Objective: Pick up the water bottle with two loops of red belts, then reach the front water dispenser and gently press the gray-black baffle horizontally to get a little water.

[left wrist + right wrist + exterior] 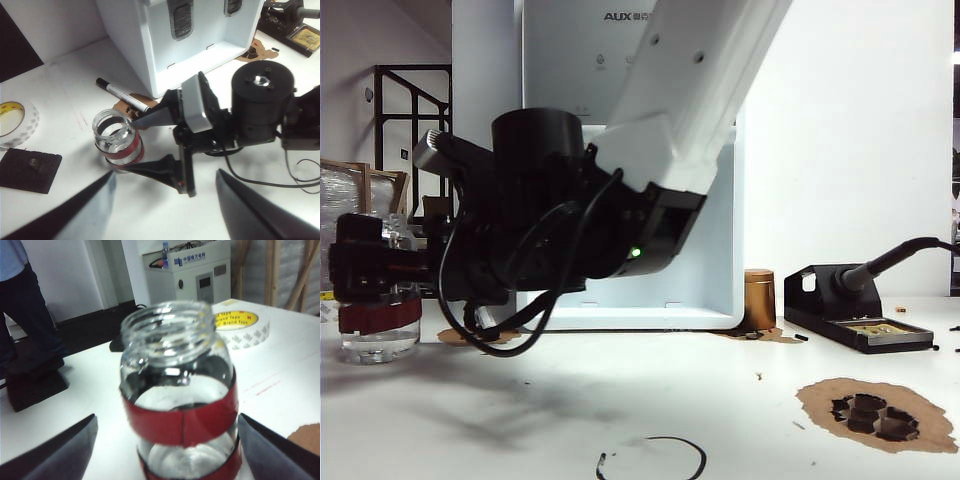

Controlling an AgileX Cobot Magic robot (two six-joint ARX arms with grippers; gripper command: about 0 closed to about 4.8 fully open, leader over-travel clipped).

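The water bottle [378,335] is a clear open-mouthed jar with two red bands, standing upright on the white table at the far left. My right gripper [375,285] reaches across to it and is open, one finger on each side of the bottle [180,410]. The left wrist view looks down on this: a black finger [150,120] passes on each side of the bottle [117,142]. My left gripper [165,174] hovers above, open and empty. The white water dispenser [725,220] stands behind. Its gray-black baffle [181,20] shows only in the left wrist view.
A black marker [122,95] lies between bottle and dispenser. A tape roll [12,120] and black pad [27,170] lie beside the bottle. A brass cylinder [758,298], soldering station [855,310], brown patch with black pieces [875,415] and cable loop [650,455] are on the right.
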